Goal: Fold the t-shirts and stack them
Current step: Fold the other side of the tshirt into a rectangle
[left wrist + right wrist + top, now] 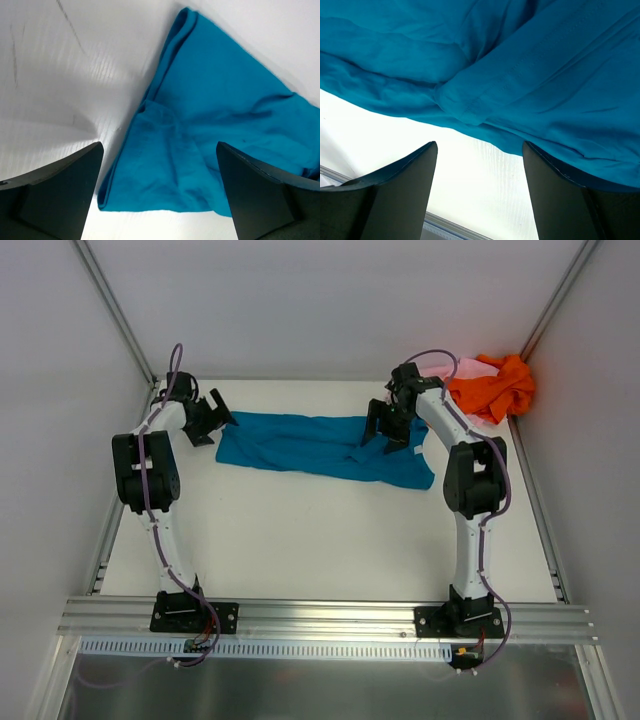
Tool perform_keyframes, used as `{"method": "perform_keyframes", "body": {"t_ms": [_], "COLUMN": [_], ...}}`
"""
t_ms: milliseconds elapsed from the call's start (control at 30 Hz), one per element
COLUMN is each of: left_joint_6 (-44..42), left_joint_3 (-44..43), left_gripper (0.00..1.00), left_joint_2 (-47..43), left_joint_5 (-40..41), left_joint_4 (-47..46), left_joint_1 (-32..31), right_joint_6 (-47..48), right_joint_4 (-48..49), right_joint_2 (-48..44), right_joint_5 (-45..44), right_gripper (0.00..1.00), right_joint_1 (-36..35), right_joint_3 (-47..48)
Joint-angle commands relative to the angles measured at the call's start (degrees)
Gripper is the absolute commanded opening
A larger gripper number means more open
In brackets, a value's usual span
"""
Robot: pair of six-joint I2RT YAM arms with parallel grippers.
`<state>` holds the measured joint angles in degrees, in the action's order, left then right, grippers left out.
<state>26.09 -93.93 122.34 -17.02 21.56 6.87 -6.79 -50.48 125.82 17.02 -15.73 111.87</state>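
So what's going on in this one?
Two robot arms are working on a teal-blue t-shirt, which lies in a rumpled band across the far part of the table. The left hand is open at the shirt's left end and the right hand is open at its right end; neither grips cloth. An orange t-shirt and a pink one sit bunched in the far right corner, not yet folded.
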Motion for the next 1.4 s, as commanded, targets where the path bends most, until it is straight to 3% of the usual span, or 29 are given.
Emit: {"method": "perform_keyframes", "body": {"t_ms": [0,333,800,967,1067,1167,1367], "left_joint_6": [0.9,0.5,-0.2,-0.2,-0.7,-1.0,-0.5], "left_joint_3": [-1.8,7.2,13.2,14.1,14.1,14.1,14.4], "left_gripper": [0.99,0.99,0.99,0.99,0.99,0.99,0.99], "left_joint_2": [-0.3,-13.2,-21.9,-22.8,-23.2,-23.3,-22.8], "left_joint_5": [0.5,2.6,0.4,0.1,0.5,0.8,0.2], "left_joint_4": [2.3,2.3,4.1,4.3,4.6,5.0,4.6], "left_joint_1": [0.4,0.5,0.3,0.2,0.2,0.2,0.2], "right_joint_6": [0.4,-2.6,-2.6,-2.4,-2.4,-2.2,-1.3], "right_joint_4": [-1.7,0.2,3.8,5.0,5.4,5.0,2.4], "right_joint_2": [-1.8,3.6,4.5,4.5,5.0,4.8,4.9], "right_joint_5": [0.1,2.9,3.4,3.4,2.9,1.5,1.1], "right_gripper": [0.73,0.70,0.66,0.50,0.18,0.00,0.00], "right_joint_1": [-0.1,-1.9,-3.3,-3.3,-3.3,-3.3,-3.2], "right_joint_3": [0.2,5.0,-0.5,-3.0,-2.8,-1.6,3.0]}}
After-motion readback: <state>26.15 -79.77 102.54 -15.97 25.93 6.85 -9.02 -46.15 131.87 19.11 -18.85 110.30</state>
